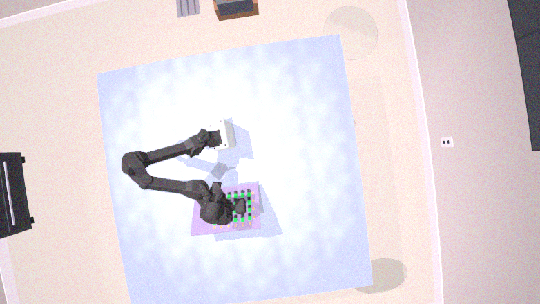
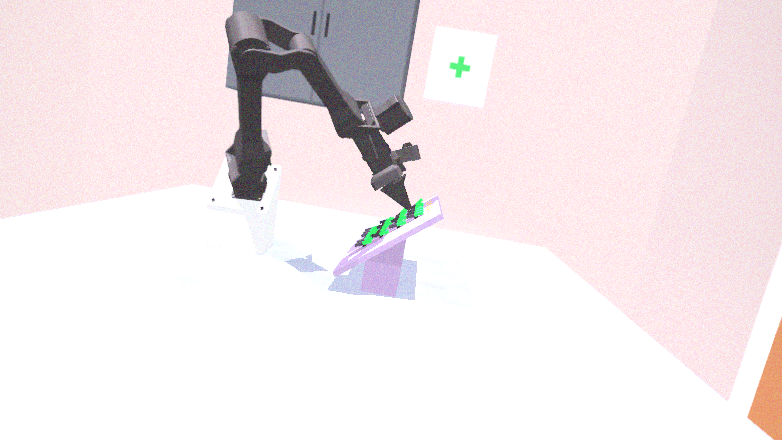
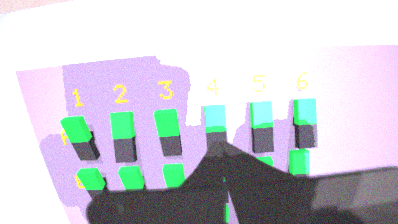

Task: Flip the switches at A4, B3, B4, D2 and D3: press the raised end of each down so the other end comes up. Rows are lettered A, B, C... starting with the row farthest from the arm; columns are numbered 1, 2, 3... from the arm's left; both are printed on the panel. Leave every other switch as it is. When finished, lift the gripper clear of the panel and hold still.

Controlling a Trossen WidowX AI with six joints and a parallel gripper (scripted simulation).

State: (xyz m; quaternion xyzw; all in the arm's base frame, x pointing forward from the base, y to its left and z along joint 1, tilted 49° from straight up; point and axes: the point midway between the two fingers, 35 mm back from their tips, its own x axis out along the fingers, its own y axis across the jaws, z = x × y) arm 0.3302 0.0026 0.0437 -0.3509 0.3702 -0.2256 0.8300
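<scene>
Reaching down | closed fingers tip on A4 switch (image 3: pixel 216 125)

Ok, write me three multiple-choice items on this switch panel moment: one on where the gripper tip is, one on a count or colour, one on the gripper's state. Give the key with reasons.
1. Where is the tip of the gripper?
A. On the row A switch under the number 4
B. Over column 1
C. Off the panel, above the table

2. How many column numbers are printed along the panel's top edge in the wrist view?
A. Four
B. Six
C. Eight

3. What state is the gripper in?
A. Wide open
B. Shut on a loose block
C. Shut, holding nothing

Key: 1 A, the dark tip meets the dark lower end of the switch below the 4 in the wrist view. 2 B, the yellow numbers run 1 to 6. 3 C, the fingers come together to a single point with nothing between them.
</scene>
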